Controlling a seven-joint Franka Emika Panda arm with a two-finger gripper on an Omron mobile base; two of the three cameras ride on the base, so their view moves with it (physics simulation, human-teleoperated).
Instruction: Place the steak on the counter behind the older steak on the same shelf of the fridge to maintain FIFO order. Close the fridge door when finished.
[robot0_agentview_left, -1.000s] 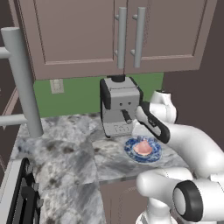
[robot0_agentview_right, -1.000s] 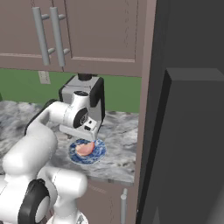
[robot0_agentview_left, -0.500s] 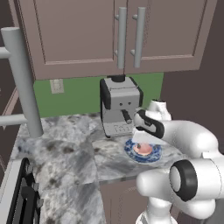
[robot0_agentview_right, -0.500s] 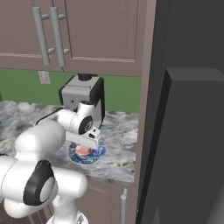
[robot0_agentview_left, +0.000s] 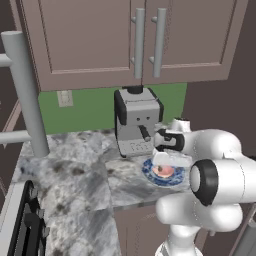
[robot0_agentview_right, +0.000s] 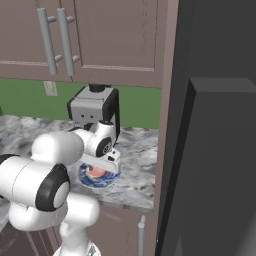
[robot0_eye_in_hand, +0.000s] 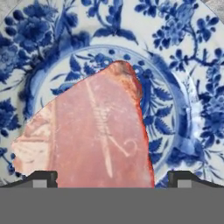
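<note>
- Surface: a grey-and-white marbled stone surface (robot0_agentview_left: 75, 170) runs along a green back wall, with brownish-mauve wall cabinets (robot0_agentview_left: 90, 40) carrying long grey handles above it.
- A boxy grey-and-black espresso machine (robot0_agentview_left: 136, 122) stands at the rear of the surface, against the wall.
- A round blue-and-white floral plate (robot0_eye_in_hand: 183, 78) sits on the surface just in front of the machine, near the front edge.
- The tall dark grey fridge (robot0_agentview_right: 210, 150) rises immediately right of the surface in the right base view.
- The pale pink raw steak with a reddish rim (robot0_eye_in_hand: 94, 135) lies flat on the plate, reaching past its centre.
- The white arm's dark-tipped two-finger gripper (robot0_eye_in_hand: 111, 178) hangs directly over the plate, pointing down.
- Jaws: spread wide, one tip on each side of the steak; contact with the meat cannot be determined, and nothing is pinched.
</note>
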